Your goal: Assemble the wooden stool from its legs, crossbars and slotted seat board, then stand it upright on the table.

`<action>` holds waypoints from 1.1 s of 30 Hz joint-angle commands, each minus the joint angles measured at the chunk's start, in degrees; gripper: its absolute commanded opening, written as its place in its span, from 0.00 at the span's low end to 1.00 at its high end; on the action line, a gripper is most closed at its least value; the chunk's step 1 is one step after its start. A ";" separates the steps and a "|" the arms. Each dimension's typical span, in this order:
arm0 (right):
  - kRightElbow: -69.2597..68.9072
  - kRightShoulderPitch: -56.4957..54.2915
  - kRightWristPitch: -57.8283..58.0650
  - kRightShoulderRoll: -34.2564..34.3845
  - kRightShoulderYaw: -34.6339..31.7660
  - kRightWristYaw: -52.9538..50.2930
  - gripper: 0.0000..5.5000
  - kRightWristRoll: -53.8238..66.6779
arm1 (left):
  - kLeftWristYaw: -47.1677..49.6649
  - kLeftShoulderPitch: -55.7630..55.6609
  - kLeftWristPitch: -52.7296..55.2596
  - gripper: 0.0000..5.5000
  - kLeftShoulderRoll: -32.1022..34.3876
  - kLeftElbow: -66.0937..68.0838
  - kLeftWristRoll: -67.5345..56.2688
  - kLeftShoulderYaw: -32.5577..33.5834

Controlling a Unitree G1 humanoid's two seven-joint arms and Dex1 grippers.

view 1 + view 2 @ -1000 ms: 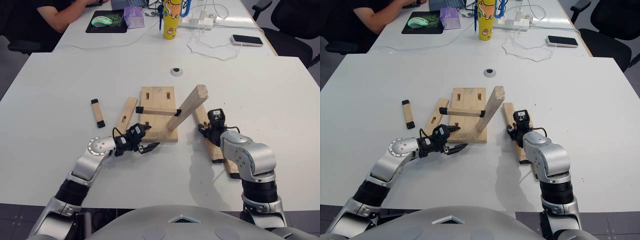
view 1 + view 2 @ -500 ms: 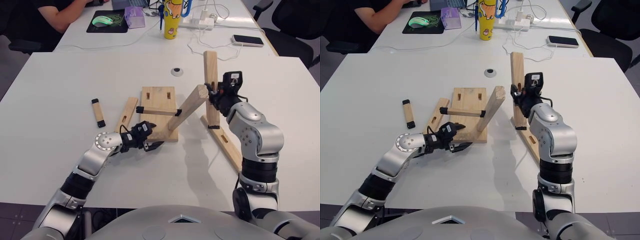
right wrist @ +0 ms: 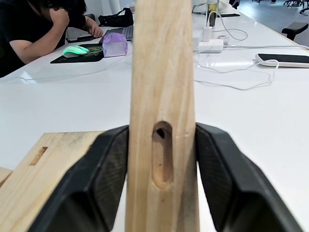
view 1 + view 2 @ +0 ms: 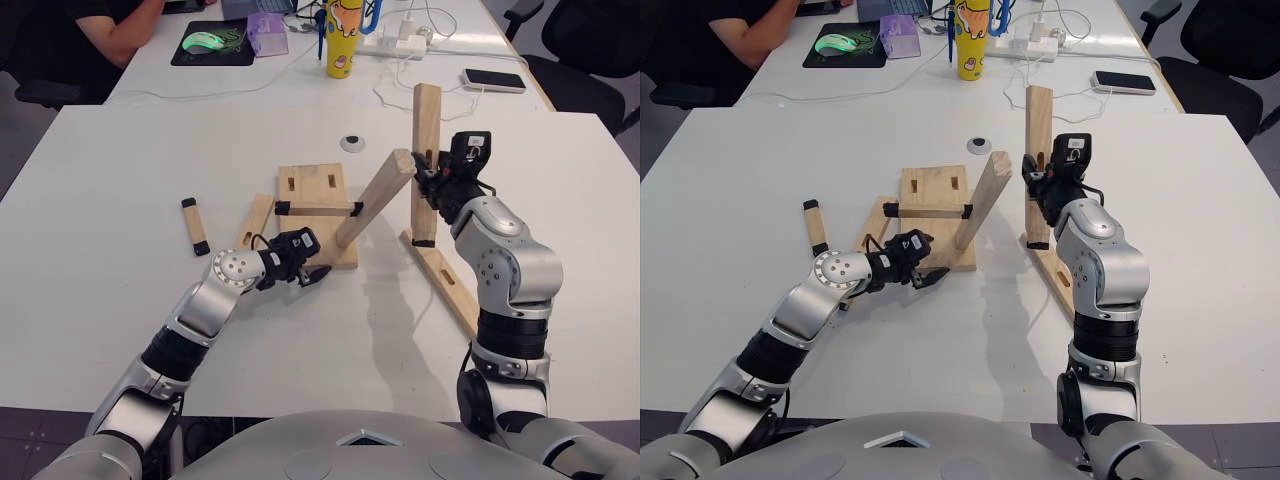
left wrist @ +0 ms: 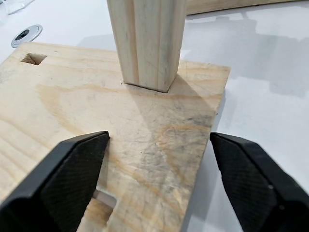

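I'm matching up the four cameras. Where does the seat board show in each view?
Left eye view: seat board flat at the centre, ahead of the left pincer.
Right eye view: centre, under the slanting leg.
Left wrist view: between that pincer's fingers, under the slanting leg's foot.
Right wrist view: beyond the upright leg gripped by the right pincer.
Shared landmark: the board's slots.

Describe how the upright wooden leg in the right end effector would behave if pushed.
Probably stiff: the leg is a straight, solid wooden bar. Likely tippy: it is tall and held in the air, clamped by the right end effector. Its flat faces should stop it rolling.
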 commanded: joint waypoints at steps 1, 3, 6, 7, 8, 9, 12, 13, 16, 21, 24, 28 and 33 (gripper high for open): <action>0.93 -2.05 -5.13 -0.58 -1.67 1.21 0.37 -0.13 | -0.66 2.29 5.73 0.70 -0.71 -0.38 -1.09 -1.05; 2.57 -3.40 -10.13 -0.37 -2.91 3.96 0.37 1.59 | -0.99 2.30 4.85 0.70 -0.23 -1.90 -1.07 -0.99; 2.97 -4.97 -11.92 -0.74 -7.17 6.84 0.37 6.25 | -0.81 2.38 1.79 0.70 0.60 -4.13 -0.90 0.22; 3.10 -5.59 -12.45 -1.01 -8.99 7.82 0.37 8.21 | -0.61 2.46 0.46 0.70 0.84 -5.00 -1.14 1.24; 3.37 -6.22 -12.77 -1.43 -10.52 8.99 0.37 10.25 | -0.60 2.67 -0.67 0.70 1.19 -5.93 -1.45 2.14; 4.13 -7.45 -12.42 -1.87 -12.83 10.20 0.37 13.42 | -0.93 3.21 -1.02 0.70 1.71 -7.38 -2.32 3.42; 7.32 -11.88 -9.55 -4.26 -20.58 13.54 0.37 25.00 | -2.96 5.45 -0.24 0.70 3.88 -12.19 -5.38 6.24; 8.34 -13.27 -8.62 -5.28 -22.72 14.30 0.37 28.72 | -3.45 5.98 0.08 0.70 4.13 -13.52 -6.68 7.35; 10.44 -17.61 0.11 -8.82 -28.36 16.58 0.37 47.94 | -6.11 8.41 1.98 0.70 5.43 -19.65 -12.78 10.96; 9.38 -16.13 12.40 -17.38 -28.53 21.49 0.37 76.92 | -11.89 13.89 8.34 0.70 6.63 -29.31 -30.00 18.40; 7.92 -12.86 17.90 -21.69 -25.27 24.98 0.37 81.19 | -11.91 14.61 11.05 0.70 6.61 -31.46 -37.89 23.24; 1.66 -5.43 22.51 -24.30 -19.69 29.27 0.37 83.56 | -10.46 13.60 14.08 0.70 7.18 -31.61 -46.31 28.27; -6.99 3.37 19.20 -25.17 -9.90 36.67 0.37 69.85 | -7.04 11.75 19.56 0.70 7.22 -30.31 -58.35 32.18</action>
